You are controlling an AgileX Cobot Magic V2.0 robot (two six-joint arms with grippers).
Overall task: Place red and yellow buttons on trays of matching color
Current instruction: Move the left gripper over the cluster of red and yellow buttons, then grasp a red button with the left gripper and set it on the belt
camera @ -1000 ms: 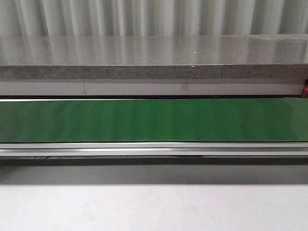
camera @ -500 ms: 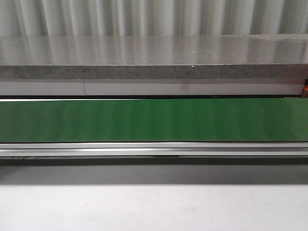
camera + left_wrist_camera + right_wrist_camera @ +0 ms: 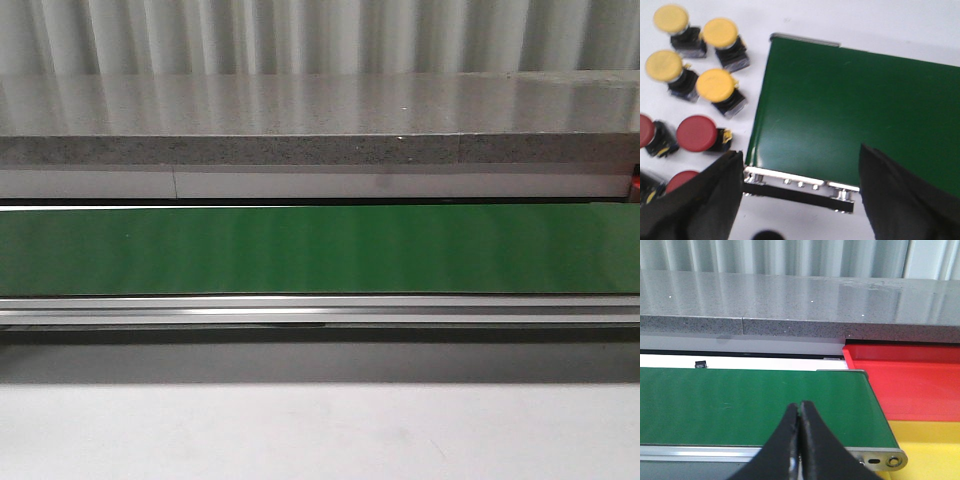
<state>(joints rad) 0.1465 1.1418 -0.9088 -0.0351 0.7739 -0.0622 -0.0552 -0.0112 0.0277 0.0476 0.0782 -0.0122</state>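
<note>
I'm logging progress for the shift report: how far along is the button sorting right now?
Nothing looks done yet. The visible parts of the red tray and yellow tray hold no buttons. In hand: nothing; the left gripper hangs open over the green belt, the right gripper is shut and empty. Left to do: the four yellow buttons and at least three red buttons beside the belt's end.

A green conveyor belt (image 3: 320, 250) runs across the front view from edge to edge, framed along its near side by a silver metal rail (image 3: 320, 310). Behind it lies a grey speckled stone ledge (image 3: 320, 150), backed by a pale corrugated wall (image 3: 320, 35). Nearest the camera spreads the white table (image 3: 320, 435).
</note>
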